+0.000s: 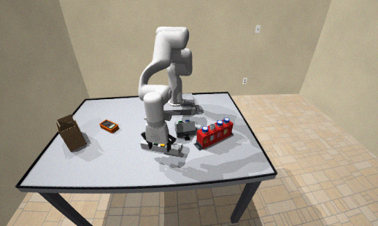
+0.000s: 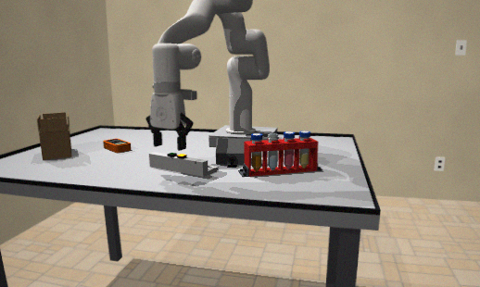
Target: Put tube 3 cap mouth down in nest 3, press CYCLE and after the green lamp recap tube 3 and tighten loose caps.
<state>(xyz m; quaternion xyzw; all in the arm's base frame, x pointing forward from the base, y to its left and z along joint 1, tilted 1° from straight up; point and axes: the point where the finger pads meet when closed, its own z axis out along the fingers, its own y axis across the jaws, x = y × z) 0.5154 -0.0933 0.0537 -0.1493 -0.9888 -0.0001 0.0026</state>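
The red decapping station [image 2: 282, 157] holds four tubes. Three carry blue caps; the second tube from the left in the exterior view [image 2: 272, 137] has a grey top and no blue cap. It also shows in the top view [image 1: 212, 126]. The grey cap tray [image 2: 180, 164] lies left of the rack, with an amber lamp [image 2: 182, 155] lit beside a dark lamp [image 2: 171, 154]. My gripper [image 2: 170, 139] hangs open and empty just above the tray's lamp end. I cannot make out a cap on the tray. The grey key housing [image 1: 185, 127] stands behind the tray.
A brown cardboard box [image 1: 71, 133] stands at the table's left side. An orange device [image 1: 109, 125] lies between it and the arm. The arm's base [image 2: 242, 131] stands behind the rack and the key housing.
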